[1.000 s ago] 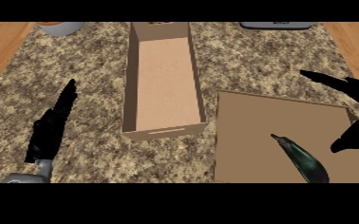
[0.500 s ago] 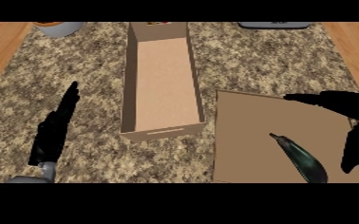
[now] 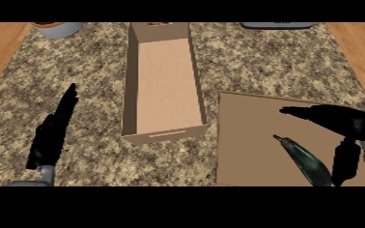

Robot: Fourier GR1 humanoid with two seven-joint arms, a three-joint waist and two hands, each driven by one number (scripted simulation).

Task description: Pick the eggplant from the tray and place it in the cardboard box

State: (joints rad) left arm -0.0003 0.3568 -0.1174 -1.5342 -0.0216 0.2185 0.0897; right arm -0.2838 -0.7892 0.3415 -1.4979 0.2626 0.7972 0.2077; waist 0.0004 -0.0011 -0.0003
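Head view: eggplant [image 3: 305, 161] lies on tray [image 3: 242, 140], beside cardboard box [image 3: 164, 84].

Dark eggplant [image 3: 305, 161], tan tray [image 3: 249, 140], speckled counter [image 3: 271, 63]

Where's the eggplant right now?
In the head view the eggplant lies on the tray at lower right, right of the cardboard box, with the right hand just beside it, fingers spread above and to its right.
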